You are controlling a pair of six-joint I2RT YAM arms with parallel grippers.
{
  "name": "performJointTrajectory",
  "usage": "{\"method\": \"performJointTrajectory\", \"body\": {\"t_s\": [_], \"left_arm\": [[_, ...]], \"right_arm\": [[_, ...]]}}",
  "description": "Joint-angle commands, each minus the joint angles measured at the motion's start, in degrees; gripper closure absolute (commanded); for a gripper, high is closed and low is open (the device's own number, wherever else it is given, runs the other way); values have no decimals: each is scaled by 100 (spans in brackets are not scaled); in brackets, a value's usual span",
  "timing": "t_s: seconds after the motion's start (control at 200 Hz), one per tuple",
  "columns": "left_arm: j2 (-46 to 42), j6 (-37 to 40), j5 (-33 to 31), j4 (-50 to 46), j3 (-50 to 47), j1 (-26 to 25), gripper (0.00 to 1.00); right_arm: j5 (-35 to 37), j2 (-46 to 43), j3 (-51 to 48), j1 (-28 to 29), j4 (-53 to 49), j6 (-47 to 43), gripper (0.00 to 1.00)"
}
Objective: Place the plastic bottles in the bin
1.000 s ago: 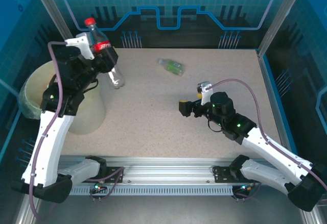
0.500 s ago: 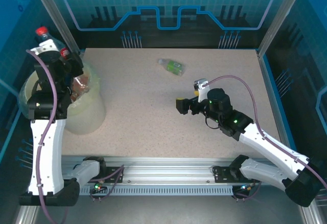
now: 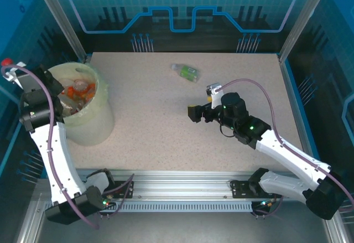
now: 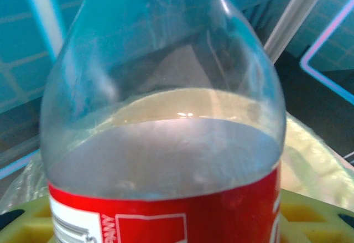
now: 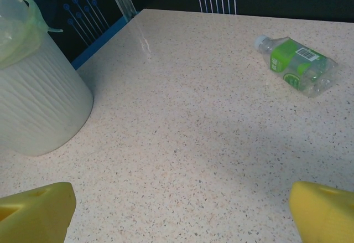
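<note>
My left claw (image 3: 20,75) pinches the red-label bottle (image 4: 166,160) at the far left, just beside the bin (image 3: 93,127) (some bottles lie inside). Next, I think, it must swing over the bin and let go. The right claw (image 3: 193,113) is spread wide; the green bottle (image 3: 185,72) lies upper middle on the table (image 3: 155,135).

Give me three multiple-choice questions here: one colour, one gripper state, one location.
1. Label of the clear plastic bottle in the left gripper: A blue, B red, C green.
2. Right gripper: A open, empty, B shut on a bottle, C shut on a cap.
3. The green-labelled clear plastic bottle: A lies on the speckled table, B is gripped, C stands upright.
Answers: B, red band shows; A, jaws apart over bare table; A, it rests on its side.
</note>
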Motion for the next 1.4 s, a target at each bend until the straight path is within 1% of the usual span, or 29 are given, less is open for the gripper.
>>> {"method": "performJointTrajectory", "body": {"t_s": [0.0,0.095,0.115,0.17,0.235,0.345,0.38,0.48,0.575,0.77,0.92,1.136,1.266,1.326,1.396], "left_arm": [[157,-208,360,-138,-11,255,55],[341,-276,527,-474,116,291,54],[353,-298,533,-521,118,293,52],[363,-407,528,-599,72,291,45],[384,-510,621,-602,6,291,42],[629,-592,1064,-755,115,278,37],[746,-587,1194,-839,193,251,33],[945,-468,1180,-999,384,54,16],[980,-429,1170,-1040,484,-12,10],[952,-412,1194,-1067,621,-132,7],[943,-368,1206,-1029,653,-358,1],[841,-391,1194,-992,896,-741,1],[628,-359,719,-786,945,-1021,1],[504,-422,765,-694,935,-1066,1],[368,-530,876,-583,926,-1230,1]], "right_arm": [[-157,154,386,66,-101,-127,0],[-190,237,516,66,-223,-128,0],[-197,246,527,70,-232,-126,0],[-216,259,536,70,-217,-86,0],[-222,255,544,76,-198,-44,0],[-203,235,571,89,-250,-32,0],[-181,225,572,96,-260,-42,0],[-146,207,572,95,-268,-37,0],[-154,211,578,101,-260,-48,0],[-137,249,580,110,-252,-83,0],[-155,286,580,110,-251,-58,0],[-96,225,538,122,-321,-64,0],[-33,139,461,121,-323,-40,0],[1,86,410,129,-321,-23,0],[70,12,338,121,-321,-12,0]]}}
